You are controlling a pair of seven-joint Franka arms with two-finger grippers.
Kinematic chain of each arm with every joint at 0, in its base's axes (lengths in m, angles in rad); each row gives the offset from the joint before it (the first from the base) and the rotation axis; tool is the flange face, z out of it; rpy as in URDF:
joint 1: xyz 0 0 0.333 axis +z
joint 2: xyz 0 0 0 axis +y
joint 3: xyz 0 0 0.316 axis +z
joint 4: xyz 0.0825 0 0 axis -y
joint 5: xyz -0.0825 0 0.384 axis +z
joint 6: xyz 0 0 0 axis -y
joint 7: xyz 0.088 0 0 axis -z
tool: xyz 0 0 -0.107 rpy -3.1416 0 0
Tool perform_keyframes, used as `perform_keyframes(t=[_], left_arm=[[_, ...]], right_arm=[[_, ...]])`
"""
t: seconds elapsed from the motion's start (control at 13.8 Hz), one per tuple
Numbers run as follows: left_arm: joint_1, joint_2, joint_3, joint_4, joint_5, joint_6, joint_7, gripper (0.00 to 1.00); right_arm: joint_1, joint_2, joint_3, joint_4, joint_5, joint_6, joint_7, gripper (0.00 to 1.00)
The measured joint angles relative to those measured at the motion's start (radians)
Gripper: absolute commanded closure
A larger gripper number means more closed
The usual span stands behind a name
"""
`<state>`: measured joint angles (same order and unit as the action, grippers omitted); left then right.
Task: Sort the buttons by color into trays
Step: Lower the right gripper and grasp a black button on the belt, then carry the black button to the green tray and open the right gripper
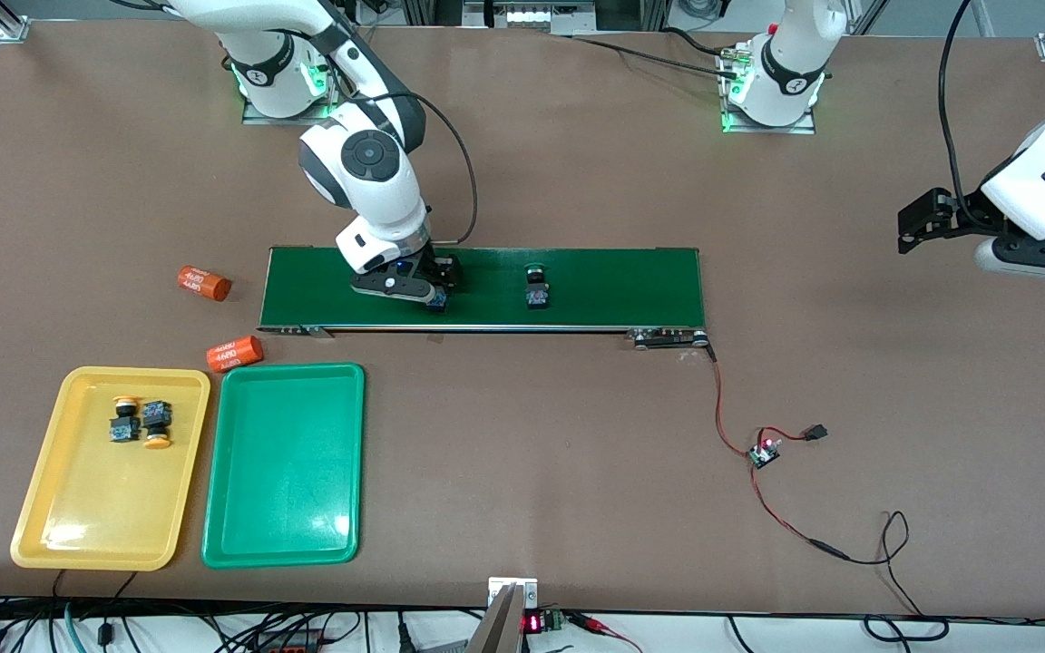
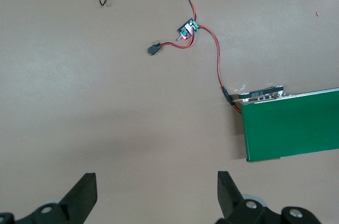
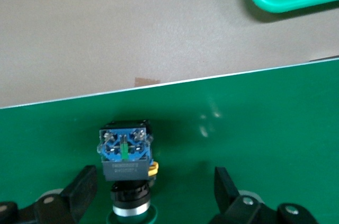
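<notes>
My right gripper is low over the dark-green belt, open, its fingers either side of a green button without touching it. That button lies on its side, green cap toward the wrist and blue terminal block away from it; it sits closer to one finger. A second button lies farther along the belt toward the left arm's end. Two yellow-capped buttons lie in the yellow tray. Beside it the green tray holds nothing. My left gripper waits open above bare table.
Two orange cylinders lie on the table between the belt's end and the trays. Red and black wires run from the belt's other end to a small lit circuit board, which also shows under the left wrist.
</notes>
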<state>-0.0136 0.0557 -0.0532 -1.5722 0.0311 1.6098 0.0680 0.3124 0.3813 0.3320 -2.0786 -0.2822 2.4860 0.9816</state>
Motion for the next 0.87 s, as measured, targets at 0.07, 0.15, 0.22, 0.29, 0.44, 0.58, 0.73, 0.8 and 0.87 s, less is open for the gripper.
perform_keyframes(t=[0.07,0.15,0.22,0.29,0.44,0.58,0.73,0.8,0.87], left_arm=[[0.0,0.0,0.0,0.0,0.0,0.0,0.0,0.0],[0.0,0.0,0.0,0.0,0.0,0.0,0.0,0.0],[0.0,0.0,0.0,0.0,0.0,-0.001,0.0,0.0],[0.0,0.0,0.0,0.0,0.0,-0.001,0.0,0.0],[0.0,0.0,0.0,0.0,0.0,-0.001,0.0,0.0],[0.0,0.0,0.0,0.0,0.0,-0.001,0.0,0.0],[0.0,0.0,0.0,0.0,0.0,-0.002,0.0,0.0],[0.0,0.0,0.0,0.0,0.0,-0.004,0.0,0.0],[0.0,0.0,0.0,0.0,0.0,-0.006,0.0,0.0]], right_arm=[[0.001,0.006,0.0,0.0,-0.005,0.003,0.0,0.09],[0.001,0.008,0.0,0.0,-0.008,0.003,0.0,0.19],[0.001,0.008,0.0,0.0,-0.009,0.003,0.0,0.41],[0.001,0.009,0.0,0.0,-0.016,0.003,0.0,0.66],[0.001,0.013,0.0,0.0,-0.047,0.003,0.0,0.92],[0.001,0.022,0.0,-0.001,-0.064,0.003,0.0,1.0],[0.001,0.022,-0.003,-0.001,-0.068,0.001,0.0,1.0],[-0.002,0.019,-0.006,0.001,-0.069,0.001,-0.002,1.0],[-0.011,0.014,-0.01,0.012,-0.071,-0.003,-0.01,1.0]])
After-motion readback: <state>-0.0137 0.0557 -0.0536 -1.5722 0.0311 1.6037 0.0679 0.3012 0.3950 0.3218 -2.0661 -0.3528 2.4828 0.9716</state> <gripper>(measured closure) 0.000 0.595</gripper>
